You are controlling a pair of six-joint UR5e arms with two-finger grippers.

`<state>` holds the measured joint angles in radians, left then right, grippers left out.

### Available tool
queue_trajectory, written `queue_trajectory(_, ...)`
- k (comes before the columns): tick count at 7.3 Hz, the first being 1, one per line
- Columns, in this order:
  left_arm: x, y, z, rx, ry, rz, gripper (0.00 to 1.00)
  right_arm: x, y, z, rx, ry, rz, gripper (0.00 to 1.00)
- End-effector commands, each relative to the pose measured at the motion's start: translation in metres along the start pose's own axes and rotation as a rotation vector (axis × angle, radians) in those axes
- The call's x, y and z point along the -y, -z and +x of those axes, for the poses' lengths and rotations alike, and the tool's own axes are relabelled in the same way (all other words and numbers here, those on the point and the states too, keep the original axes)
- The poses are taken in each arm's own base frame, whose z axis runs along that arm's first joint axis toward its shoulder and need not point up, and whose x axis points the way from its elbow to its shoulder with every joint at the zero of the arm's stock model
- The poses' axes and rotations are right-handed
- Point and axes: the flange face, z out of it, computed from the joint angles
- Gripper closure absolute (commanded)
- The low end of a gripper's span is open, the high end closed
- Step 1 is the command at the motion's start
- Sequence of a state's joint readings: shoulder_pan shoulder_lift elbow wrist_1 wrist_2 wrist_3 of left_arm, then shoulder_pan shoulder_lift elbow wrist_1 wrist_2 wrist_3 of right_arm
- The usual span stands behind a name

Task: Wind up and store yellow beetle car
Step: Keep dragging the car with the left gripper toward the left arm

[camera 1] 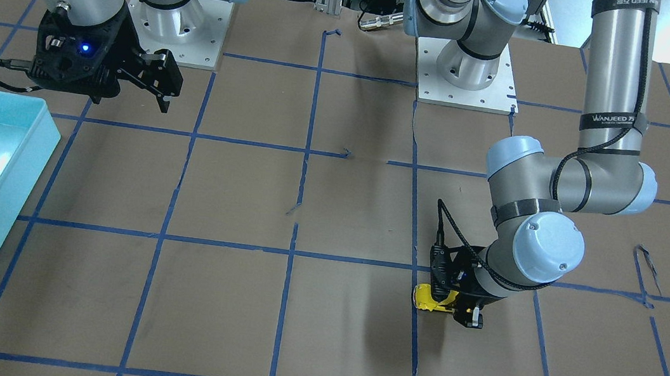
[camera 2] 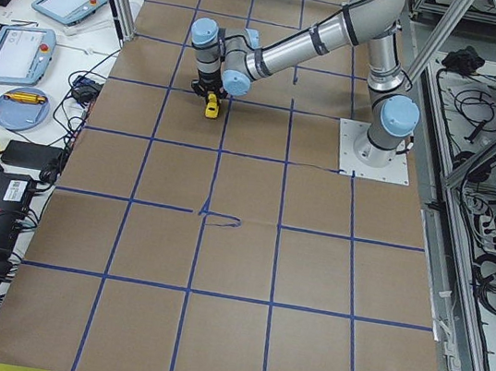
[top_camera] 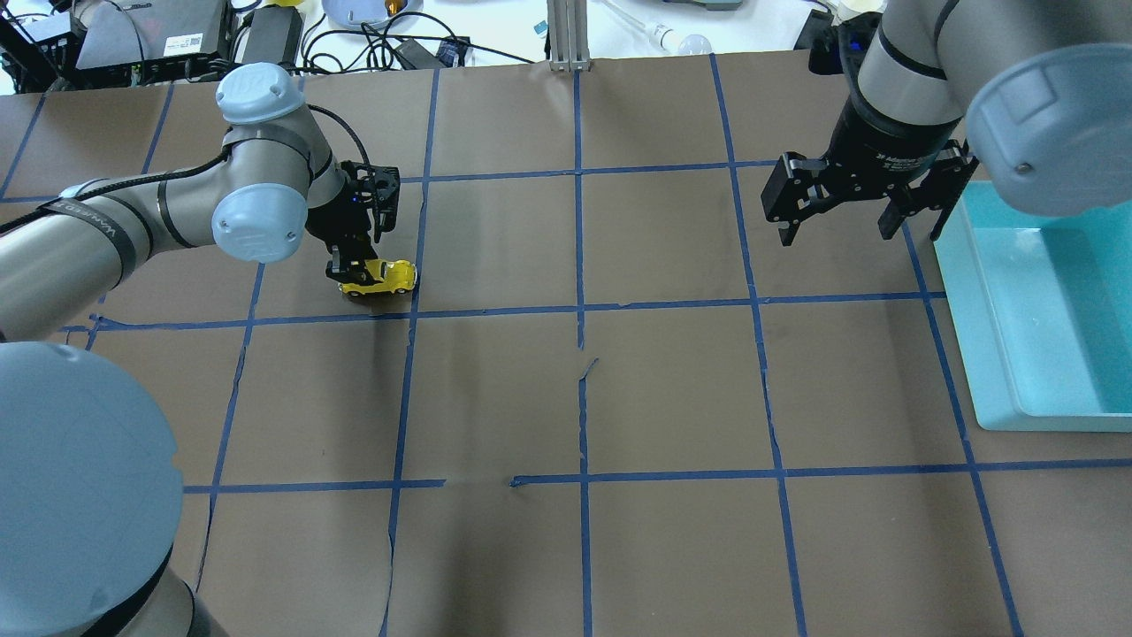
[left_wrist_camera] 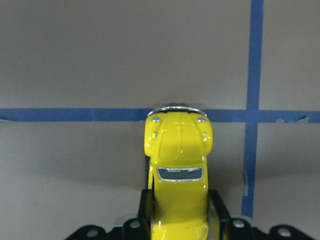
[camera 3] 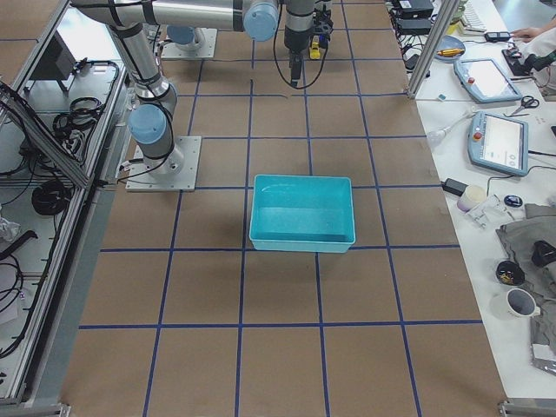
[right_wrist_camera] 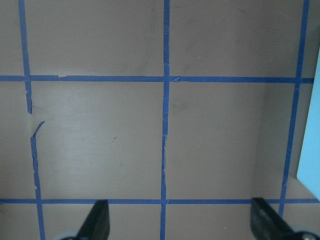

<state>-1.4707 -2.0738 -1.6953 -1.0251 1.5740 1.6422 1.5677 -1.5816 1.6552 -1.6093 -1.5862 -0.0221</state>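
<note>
Grey-and-blue left arm [top_camera: 168,208] stretched far out, wrist bent down, black two-finger left pincer [top_camera: 352,272] clamped on the glossy yellow toy beetle car [top_camera: 389,278]. Right pincer [top_camera: 836,232] hangs spread wide, fingers downward.

2 high views face each other across the table [top_camera: 672,389], 2 wrist cameras close above it.

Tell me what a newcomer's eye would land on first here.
The yellow beetle car stands out most. It is bright against the brown table on the robot's left side, clamped in the left gripper. Next comes the turquoise bin at the table's right edge, with the right gripper hanging open beside it.
</note>
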Motion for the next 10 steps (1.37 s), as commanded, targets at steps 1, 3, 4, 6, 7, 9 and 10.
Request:
queue_trajectory(1,-0.005,-0.002,0.000,-0.004,0.000,-0.011,0.88,0.000,0.000,0.001,-0.001,-0.002,0.000,0.00)
queue_trajectory(3,-0.007,0.000,-0.001,0.000,-0.001,-0.024,0.89,0.000,0.001,0.000,0.000,-0.001,0.001,0.00)
queue_trajectory(4,-0.011,0.000,-0.001,-0.002,-0.003,-0.053,0.91,0.000,-0.001,0.000,0.000,-0.001,-0.002,0.00)
queue_trajectory(6,-0.023,0.000,-0.001,-0.006,0.013,-0.071,0.94,0.000,0.000,0.001,-0.001,-0.002,0.000,0.00)
queue_trajectory(7,-0.032,0.000,-0.002,-0.006,0.004,-0.070,0.96,0.000,0.000,0.001,-0.001,-0.001,0.000,0.00)
queue_trajectory(9,-0.046,-0.001,-0.004,-0.005,-0.010,-0.068,0.96,0.000,0.001,0.000,-0.002,0.001,0.003,0.00)
queue_trajectory(10,-0.058,-0.001,-0.005,-0.006,-0.016,-0.068,0.96,0.000,0.000,0.001,-0.001,0.001,0.001,0.00)
